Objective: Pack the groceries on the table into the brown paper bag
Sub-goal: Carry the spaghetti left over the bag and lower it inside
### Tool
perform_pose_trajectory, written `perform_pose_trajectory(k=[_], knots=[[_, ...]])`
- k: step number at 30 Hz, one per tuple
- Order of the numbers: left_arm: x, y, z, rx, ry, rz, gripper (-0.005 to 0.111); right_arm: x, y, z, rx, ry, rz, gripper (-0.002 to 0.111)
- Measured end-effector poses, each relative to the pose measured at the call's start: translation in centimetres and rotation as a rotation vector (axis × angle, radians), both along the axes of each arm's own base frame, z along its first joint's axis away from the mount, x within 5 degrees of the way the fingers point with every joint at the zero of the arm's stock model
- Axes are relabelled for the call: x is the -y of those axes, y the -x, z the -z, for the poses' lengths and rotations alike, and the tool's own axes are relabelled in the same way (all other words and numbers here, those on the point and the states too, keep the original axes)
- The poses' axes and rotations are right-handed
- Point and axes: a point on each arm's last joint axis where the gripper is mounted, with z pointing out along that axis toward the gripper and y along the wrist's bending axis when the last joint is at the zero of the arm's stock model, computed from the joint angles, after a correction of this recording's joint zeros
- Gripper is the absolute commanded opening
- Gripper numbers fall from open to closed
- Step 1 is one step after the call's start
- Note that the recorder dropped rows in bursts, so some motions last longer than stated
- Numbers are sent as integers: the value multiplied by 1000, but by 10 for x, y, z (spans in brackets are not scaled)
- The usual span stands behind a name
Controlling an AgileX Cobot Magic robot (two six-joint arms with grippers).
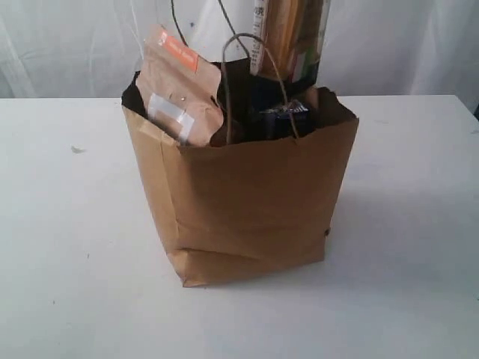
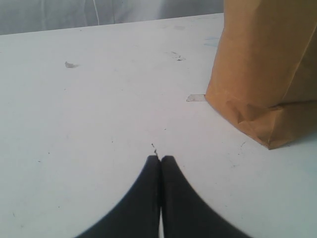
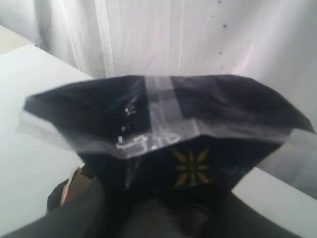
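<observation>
While right hand [image 3: 166, 224] grips one spaghetti pack [image 1: 290, 37] in one paper bag [image 1: 247, 202] beside one pouch [image 1: 179, 93], left hand [image 2: 160, 161] closed, empty.

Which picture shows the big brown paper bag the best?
The exterior view: the whole brown paper bag stands upright on the table. The left wrist view shows only one lower corner. The right wrist view is filled by the spaghetti pack; I can't make out the bag.
</observation>
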Motion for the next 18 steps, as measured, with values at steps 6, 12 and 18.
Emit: perform_pose_trajectory(k=[6, 12, 18], knots=[[0, 0, 0, 0, 0, 0, 0, -5, 5, 4, -63, -2, -14, 0], [0, 0, 0, 0, 0, 0, 0, -5, 7, 7, -111, -5, -4, 0], [0, 0, 0, 0, 0, 0, 0, -5, 7, 7, -116, -3, -1, 0]])
